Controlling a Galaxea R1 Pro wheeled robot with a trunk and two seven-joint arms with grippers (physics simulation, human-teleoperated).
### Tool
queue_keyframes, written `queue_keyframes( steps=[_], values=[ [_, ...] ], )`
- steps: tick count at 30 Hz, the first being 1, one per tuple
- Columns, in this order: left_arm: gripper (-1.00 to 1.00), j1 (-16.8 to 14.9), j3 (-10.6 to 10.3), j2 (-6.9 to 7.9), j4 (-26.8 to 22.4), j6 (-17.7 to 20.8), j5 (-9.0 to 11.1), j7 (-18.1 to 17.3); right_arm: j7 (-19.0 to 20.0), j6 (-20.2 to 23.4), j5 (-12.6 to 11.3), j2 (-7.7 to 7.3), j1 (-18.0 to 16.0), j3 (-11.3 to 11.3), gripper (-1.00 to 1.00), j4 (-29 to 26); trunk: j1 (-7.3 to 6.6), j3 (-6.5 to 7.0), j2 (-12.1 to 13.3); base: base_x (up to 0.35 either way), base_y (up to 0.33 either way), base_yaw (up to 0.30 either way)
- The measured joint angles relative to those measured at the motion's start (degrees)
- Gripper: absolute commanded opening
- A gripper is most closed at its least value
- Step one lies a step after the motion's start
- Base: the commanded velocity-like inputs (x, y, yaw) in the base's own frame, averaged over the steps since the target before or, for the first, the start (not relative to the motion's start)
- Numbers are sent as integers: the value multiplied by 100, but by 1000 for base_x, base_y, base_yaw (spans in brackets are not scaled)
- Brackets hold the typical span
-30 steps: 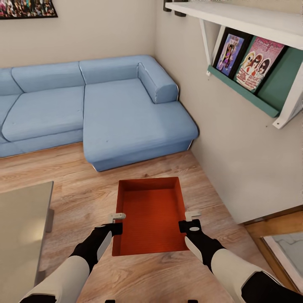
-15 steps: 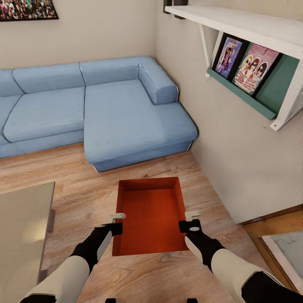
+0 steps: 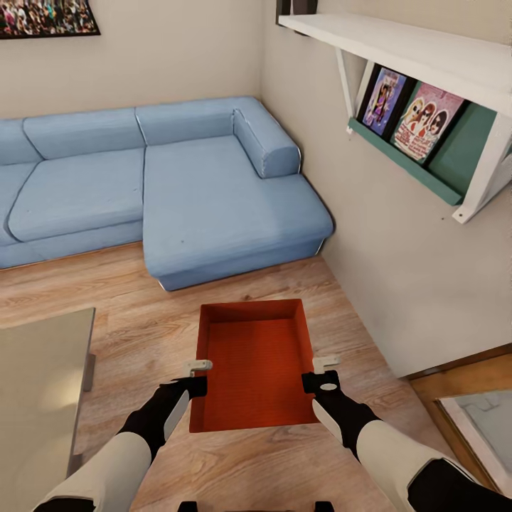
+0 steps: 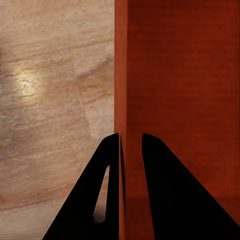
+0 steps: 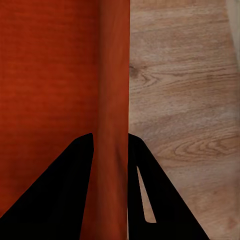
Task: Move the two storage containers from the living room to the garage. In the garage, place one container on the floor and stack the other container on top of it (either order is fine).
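I hold one orange-red storage container (image 3: 256, 363) level above the living room's wood plank floor, its open top facing up and its inside empty. My left gripper (image 3: 198, 377) is shut on its left wall, one finger inside and one outside. My right gripper (image 3: 321, 375) is shut the same way on the right wall. The left wrist view has the left gripper (image 4: 131, 136) pinching the thin wall (image 4: 121, 75). In the right wrist view the right gripper (image 5: 111, 135) clamps the container's wall (image 5: 113, 75). The garage is out of view.
A blue corner sofa (image 3: 178, 192) stands ahead against the beige walls. A grey table (image 3: 35, 398) is close on the left. The right wall (image 3: 398, 284) carries a white shelf (image 3: 398, 43) with framed pictures. A floor threshold (image 3: 469, 398) lies at the lower right.
The whole picture has shifted slightly, so the camera moved. The container and both grippers keep the same place in the view.
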Motion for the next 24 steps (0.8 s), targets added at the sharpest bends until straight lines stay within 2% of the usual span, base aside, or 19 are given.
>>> queue_keyframes(
  steps=[24],
  values=[
    [-100,1,0,2,0,-4,1,1,0,-2,42,10,-1,-26,-100,10,-528,432,964,0,0,0]
  ],
)
